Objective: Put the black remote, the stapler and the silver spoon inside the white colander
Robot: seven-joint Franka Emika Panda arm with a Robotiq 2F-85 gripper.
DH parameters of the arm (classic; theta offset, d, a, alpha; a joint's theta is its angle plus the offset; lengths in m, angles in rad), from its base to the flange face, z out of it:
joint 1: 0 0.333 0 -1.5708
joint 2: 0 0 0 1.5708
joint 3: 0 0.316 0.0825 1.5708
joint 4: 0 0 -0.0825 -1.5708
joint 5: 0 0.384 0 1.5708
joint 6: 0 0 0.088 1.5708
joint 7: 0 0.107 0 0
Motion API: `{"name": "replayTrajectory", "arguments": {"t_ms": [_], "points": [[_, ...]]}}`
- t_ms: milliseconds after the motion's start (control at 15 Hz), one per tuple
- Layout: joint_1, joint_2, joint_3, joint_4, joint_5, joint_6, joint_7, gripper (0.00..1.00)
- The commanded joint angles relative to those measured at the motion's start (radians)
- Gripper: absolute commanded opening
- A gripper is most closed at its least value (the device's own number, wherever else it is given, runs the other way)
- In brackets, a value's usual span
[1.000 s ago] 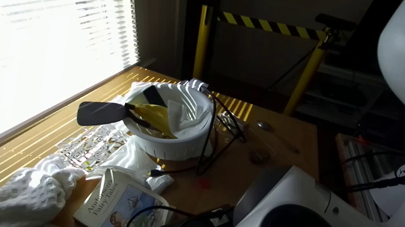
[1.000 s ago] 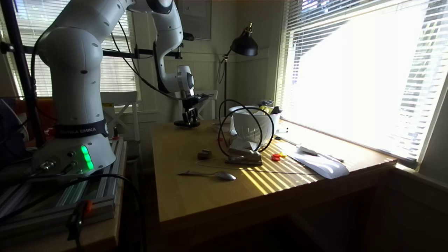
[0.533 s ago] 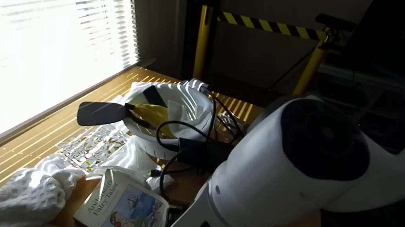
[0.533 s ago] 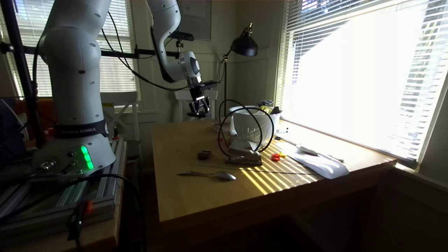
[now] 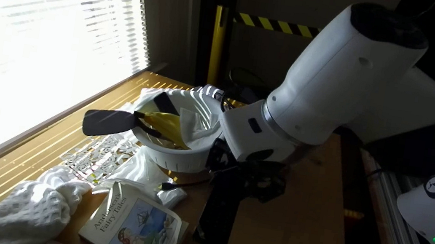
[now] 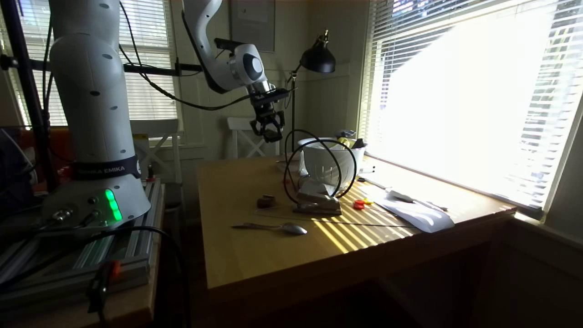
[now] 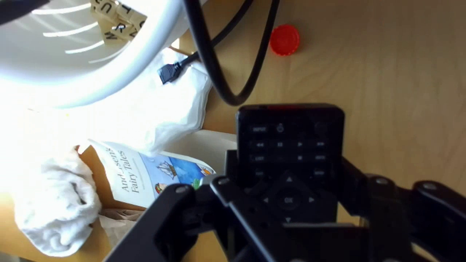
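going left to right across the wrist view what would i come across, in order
White cloth → Andersen's Fairy Tales book → black remote. Things that overlap these sideways, so that their place is unclear, are left out.

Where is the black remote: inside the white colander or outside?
Outside: in the wrist view, the gripper holds the black remote apart from the white colander.

The gripper (image 6: 269, 130), together with the black remote (image 7: 289, 153) that it holds, is now higher above the table (image 6: 232, 196), more tilted, and nearer to the white colander (image 6: 319, 159) than a second ago.
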Motion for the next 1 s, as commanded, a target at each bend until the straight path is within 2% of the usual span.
{"name": "replayTrajectory", "arguments": {"t_ms": [0, 267, 533, 600, 667, 867, 933], "points": [[-0.070, -0.115, -0.011, -0.118, 0.131, 0.104, 0.000, 0.36], [-0.113, -0.157, -0.048, -0.134, 0.324, 0.163, -0.027, 0.36], [-0.107, -0.208, -0.061, -0.097, 0.477, 0.181, 0.021, 0.36], [-0.078, -0.182, -0.051, -0.092, 0.544, 0.271, -0.034, 0.36], [-0.108, -0.170, -0.060, -0.092, 0.453, 0.201, -0.006, 0.61], [-0.083, -0.176, -0.051, -0.091, 0.505, 0.252, -0.012, 0.61], [-0.082, -0.176, -0.051, -0.091, 0.506, 0.254, -0.012, 0.36]]}}
